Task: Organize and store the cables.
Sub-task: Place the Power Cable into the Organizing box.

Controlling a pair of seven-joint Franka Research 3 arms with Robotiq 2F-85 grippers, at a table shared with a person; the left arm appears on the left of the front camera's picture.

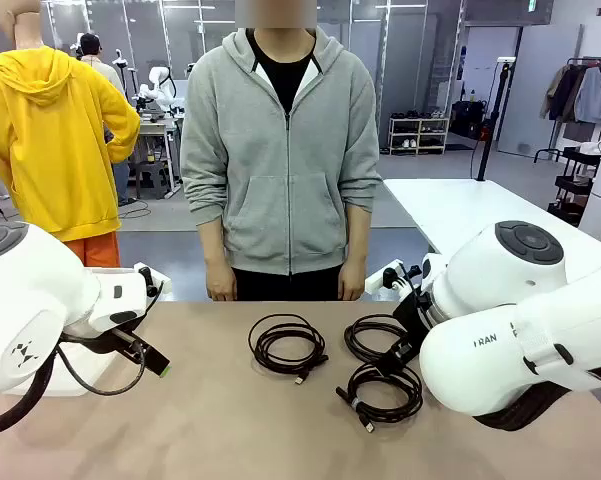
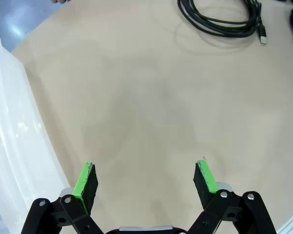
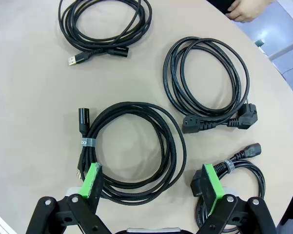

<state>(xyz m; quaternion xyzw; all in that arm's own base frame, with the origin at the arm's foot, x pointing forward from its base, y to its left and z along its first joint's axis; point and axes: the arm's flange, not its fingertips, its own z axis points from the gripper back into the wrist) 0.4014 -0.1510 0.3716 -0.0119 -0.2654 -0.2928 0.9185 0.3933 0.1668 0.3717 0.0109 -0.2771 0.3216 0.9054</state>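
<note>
Hovering wide-jawed over the taped coil (image 3: 136, 105), the right gripper (image 3: 150, 170) should pinch its 6 o'clock strands, avoiding the small coil (image 3: 248, 151) at 4 o'clock; the left gripper (image 2: 145, 165) gapes too.

Four black cables (image 3: 131, 108), each coiled round, lie flat near one another.
</note>
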